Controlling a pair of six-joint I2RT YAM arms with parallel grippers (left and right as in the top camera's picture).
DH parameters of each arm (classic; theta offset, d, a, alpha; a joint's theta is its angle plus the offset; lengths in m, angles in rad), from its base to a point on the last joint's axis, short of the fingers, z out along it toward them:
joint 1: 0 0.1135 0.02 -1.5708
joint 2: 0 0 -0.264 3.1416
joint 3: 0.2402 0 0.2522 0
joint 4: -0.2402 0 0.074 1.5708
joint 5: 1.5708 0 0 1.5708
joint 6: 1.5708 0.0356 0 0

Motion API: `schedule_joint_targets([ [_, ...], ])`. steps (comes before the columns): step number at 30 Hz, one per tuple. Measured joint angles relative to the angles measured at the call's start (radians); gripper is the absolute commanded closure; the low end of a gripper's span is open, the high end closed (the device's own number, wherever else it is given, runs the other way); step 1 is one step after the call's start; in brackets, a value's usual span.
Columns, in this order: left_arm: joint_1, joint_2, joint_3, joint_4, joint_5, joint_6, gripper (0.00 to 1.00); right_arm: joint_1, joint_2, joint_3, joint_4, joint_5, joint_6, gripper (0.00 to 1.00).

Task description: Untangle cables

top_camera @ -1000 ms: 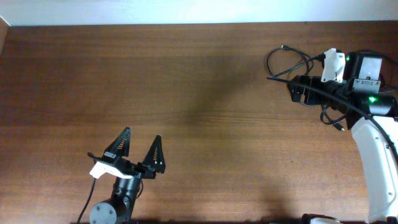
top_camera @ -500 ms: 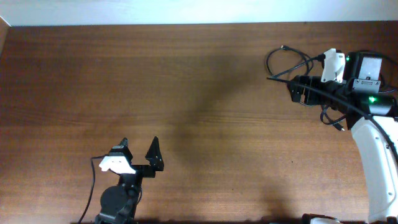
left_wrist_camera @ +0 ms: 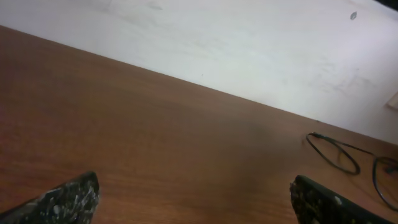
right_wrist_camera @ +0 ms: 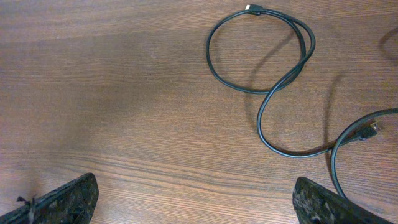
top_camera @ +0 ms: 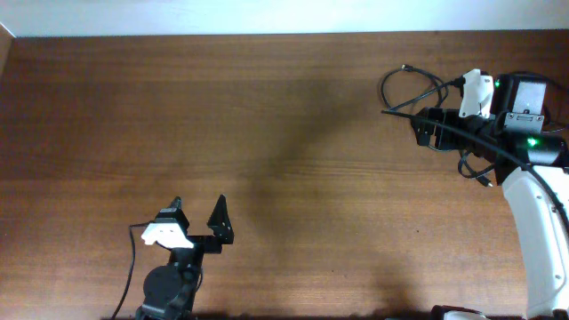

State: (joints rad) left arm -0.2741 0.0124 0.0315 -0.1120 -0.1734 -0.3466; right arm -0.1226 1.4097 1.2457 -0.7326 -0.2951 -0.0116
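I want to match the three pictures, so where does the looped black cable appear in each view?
Overhead: the looped cable lies in the upper right.
Left wrist: right edge, lower half.
Right wrist: top, right of centre.
Shared landmark: its plug tip, on the loop in all three.
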Motion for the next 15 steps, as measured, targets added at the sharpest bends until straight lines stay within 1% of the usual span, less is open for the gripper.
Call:
schedule_joint_targets([
  [2, 0.0, 0.0, 0.0, 0.0, 0.001, 0.03, 0.01, 0.0, 0.0, 0.0, 0.0, 0.0, 0.0, 0.01],
  [7, 0.014, 0.0, 0.0, -0.001, 0.005, 0.162, 0.01, 0.0, 0.0, 0.0, 0.0, 0.0, -0.001, 0.01],
  [15, 0.114, 0.0, 0.0, -0.001, 0.016, 0.239, 0.01, 0.0, 0.0, 0.0, 0.0, 0.0, -0.001, 0.01],
])
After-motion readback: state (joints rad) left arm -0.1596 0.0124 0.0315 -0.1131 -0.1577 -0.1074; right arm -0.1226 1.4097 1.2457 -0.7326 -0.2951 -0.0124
